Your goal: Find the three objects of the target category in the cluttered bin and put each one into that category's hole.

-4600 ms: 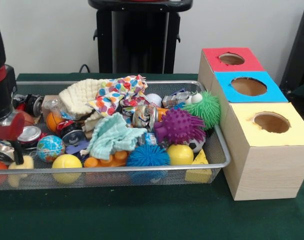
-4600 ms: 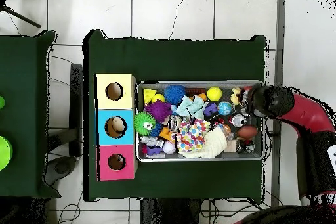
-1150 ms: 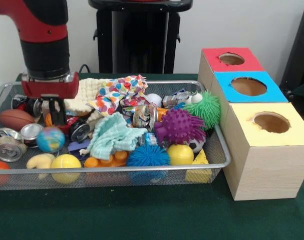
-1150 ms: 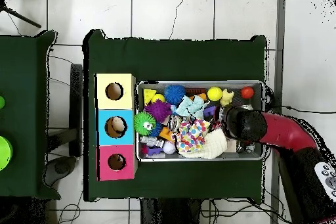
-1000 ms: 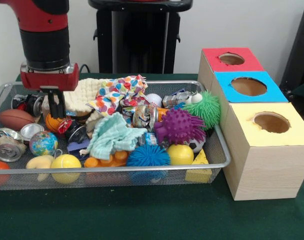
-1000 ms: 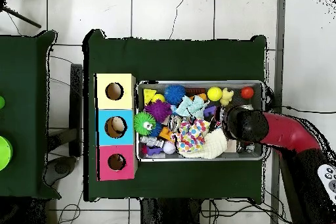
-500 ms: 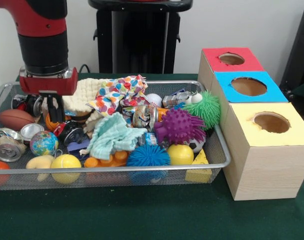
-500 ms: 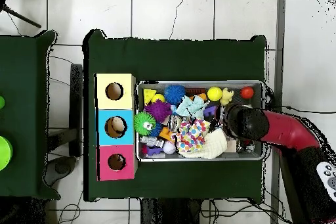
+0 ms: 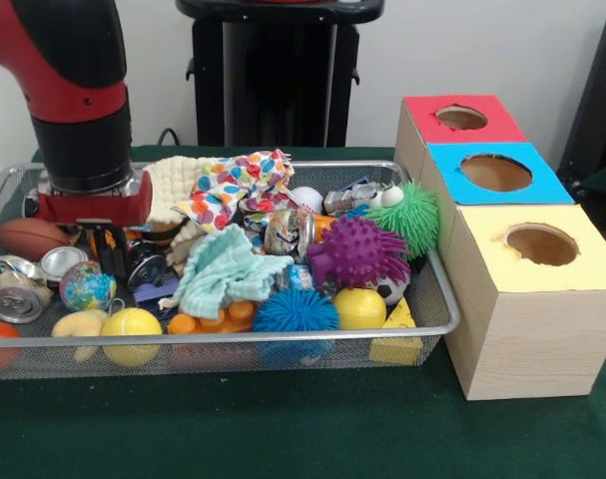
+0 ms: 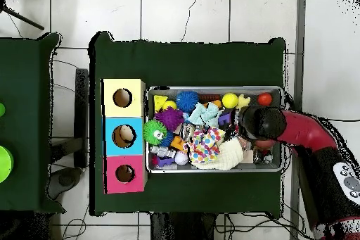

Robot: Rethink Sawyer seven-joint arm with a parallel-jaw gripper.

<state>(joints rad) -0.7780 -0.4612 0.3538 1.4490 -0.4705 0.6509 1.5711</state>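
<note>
Gleaming crushed silver can (image 9: pixel 15 296) beside globe ball (image 9: pixel 86 286)

Low front camera close on the wire bin (image 9: pixel 283 344) and boxes (image 9: pixel 522 289); high overhead straight down, same table (image 10: pixel 190 61).

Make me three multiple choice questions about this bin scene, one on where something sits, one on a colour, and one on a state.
1. Where is the gripper?
A. down in the wire bin's left end in the front view
B. over the red box
C. on the green cloth outside the bin

2. What colour is the top of the middle box?
A. red
B. blue
C. yellow

3. How does the purple spiky ball lie?
A. held in the gripper
B. inside a hole
C. loose in the bin

Answers:
1 A, it reaches down among the cans and balls there.
2 B, blue sits between red and yellow.
3 C, it rests beside the green spiky ball.
</note>
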